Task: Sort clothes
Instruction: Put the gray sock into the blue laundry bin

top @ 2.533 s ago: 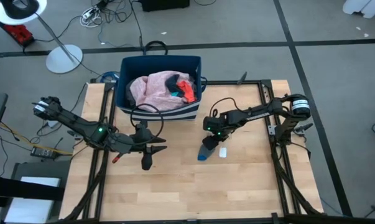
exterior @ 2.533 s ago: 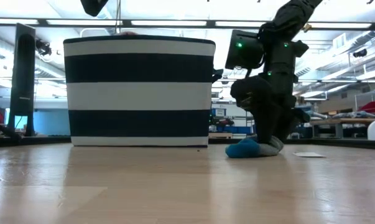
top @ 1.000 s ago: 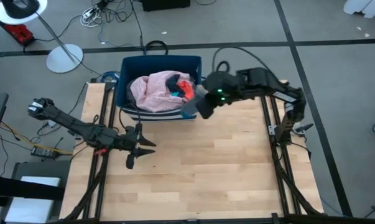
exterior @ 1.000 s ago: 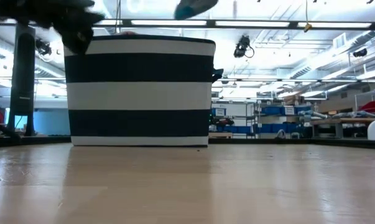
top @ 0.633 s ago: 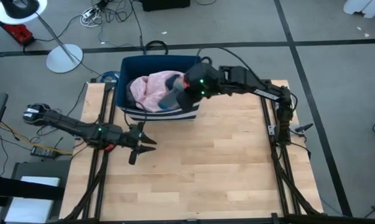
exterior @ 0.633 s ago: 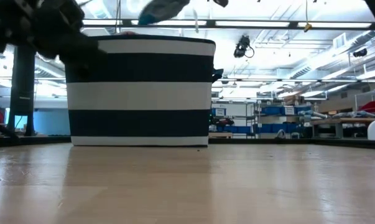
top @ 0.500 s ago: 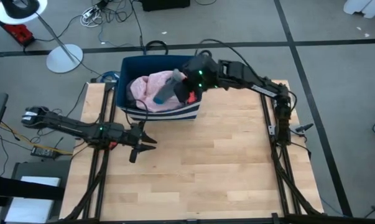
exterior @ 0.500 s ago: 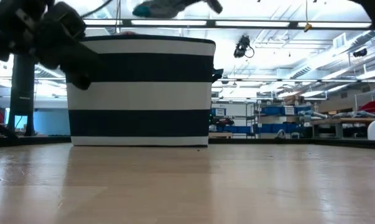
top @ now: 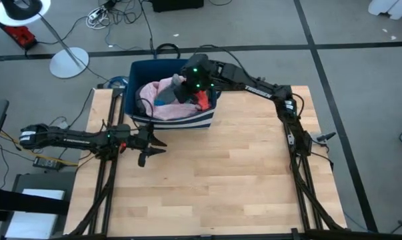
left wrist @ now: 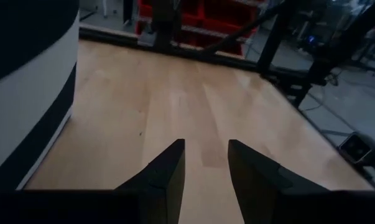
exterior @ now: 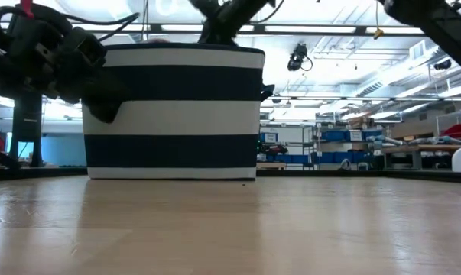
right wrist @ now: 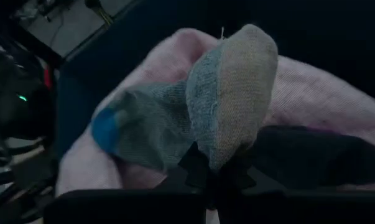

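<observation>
While reaching over the blue bin (top: 172,69) at the table's twelve o'clock edge, right gripper (top: 181,89) pinched tight on a grey sock (right wrist: 203,109) with a blue toe — dangling above the pink garment (top: 162,107) heaped inside. Red-orange piece (top: 203,100) at the pile's three o'clock. Left gripper (top: 151,144) at nine o'clock, low over bare wood — fingers (left wrist: 166,175) parted, holding nothing.

One bin (top: 139,72), one sock (right wrist: 193,118), one pink garment (top: 162,110), two arms.
</observation>
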